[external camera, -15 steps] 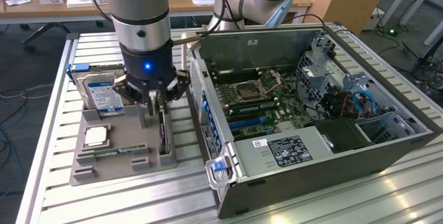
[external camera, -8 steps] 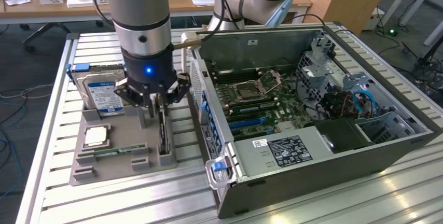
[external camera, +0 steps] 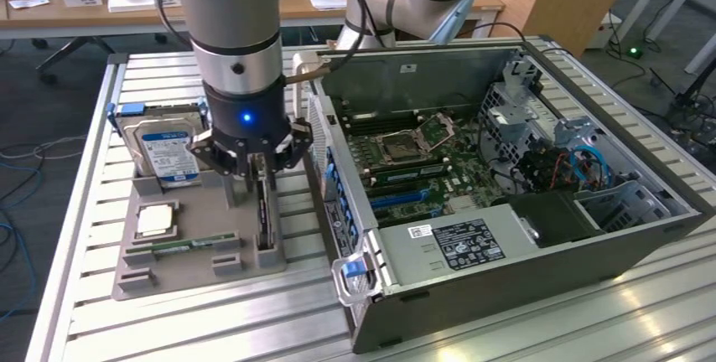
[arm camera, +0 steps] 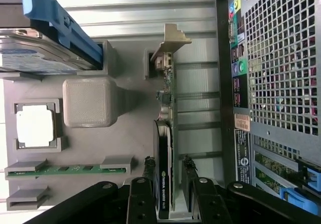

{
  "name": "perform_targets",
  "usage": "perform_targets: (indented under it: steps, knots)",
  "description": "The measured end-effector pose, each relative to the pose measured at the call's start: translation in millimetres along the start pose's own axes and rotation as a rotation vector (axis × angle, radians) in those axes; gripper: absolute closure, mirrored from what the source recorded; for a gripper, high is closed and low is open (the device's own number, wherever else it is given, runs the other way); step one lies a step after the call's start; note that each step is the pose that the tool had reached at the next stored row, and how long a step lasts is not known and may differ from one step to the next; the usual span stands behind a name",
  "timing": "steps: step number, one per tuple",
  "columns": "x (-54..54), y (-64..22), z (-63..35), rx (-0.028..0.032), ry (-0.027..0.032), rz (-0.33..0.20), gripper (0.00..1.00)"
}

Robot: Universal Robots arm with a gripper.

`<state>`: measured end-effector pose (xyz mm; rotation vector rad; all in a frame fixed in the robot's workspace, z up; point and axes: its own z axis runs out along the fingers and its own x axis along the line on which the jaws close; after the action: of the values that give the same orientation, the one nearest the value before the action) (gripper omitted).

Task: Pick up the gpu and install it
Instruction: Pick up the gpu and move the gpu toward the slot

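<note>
Slatted metal makes up the surface (external camera: 168,328) that carries everything. On it, toward the exterior view's right, the computer case (external camera: 504,287) lies on its side with the panel off, so the motherboard (external camera: 414,161) faces up and can be reached from above. Just beside the case sits a grey holder tray (external camera: 190,271), whose pockets keep each part apart and in a known pose. The hard drive (external camera: 166,154) stands at the tray's far end.

The gpu (arm camera: 163,143) is in the tray slot nearest the case. It stands on its long edge, which leaves both flat faces free for a pinch from above. It has not been lifted or installed.

The hand (arm camera: 168,158) is down over the gpu with its jaws part open, one finger on each side of the board and nothing clamped. I judge this to be the moment before the grasp.

The processor (external camera: 154,221) lies flat nearby, and the memory stick (external camera: 179,246) stands on its long edge. The pale bracket (arm camera: 170,40) is at the card's end away from the hand.
</note>
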<state>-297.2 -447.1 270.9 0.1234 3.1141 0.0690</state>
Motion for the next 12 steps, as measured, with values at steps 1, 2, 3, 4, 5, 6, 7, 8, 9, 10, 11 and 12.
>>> perform_targets:
  steps: [1,2,3,4,5,6,7,8,9,10,11,12]
  knots:
    - [-0.2,0.0,1.5,0.0,0.0,0.0,0.64]
    - [-0.5,-0.1,2.8,0.0001,0.0,0.0,0.64]
    - [-0.7,-0.1,4.1,0.0,0.0,0.0,0.64]
    - [-0.8,-0.1,5.3,0.0,0.0,0.0,0.64]
    - [-0.9,-0.2,6.3,0.0001,0.0,0.0,0.64]
    - [-0.9,-0.2,7.1,0.0001,0.0,0.0,0.64]
    - [-0.9,-0.3,7.7,0.0001,0.0,0.0,0.64]
    - [-0.9,-0.3,8.3,0.0001,0.0,0.0,0.64]
    - [-0.9,-0.3,9.1,0.0,0.0,0.0,0.64]
    - [-0.9,-0.3,9.9,-0.0002,0.0,0.0,0.64]
    - [-0.9,-0.3,10.7,-0.0004,0.0,0.0,0.64]
    - [-0.9,-0.3,11.5,-0.0005,0.0001,0.0,0.64]
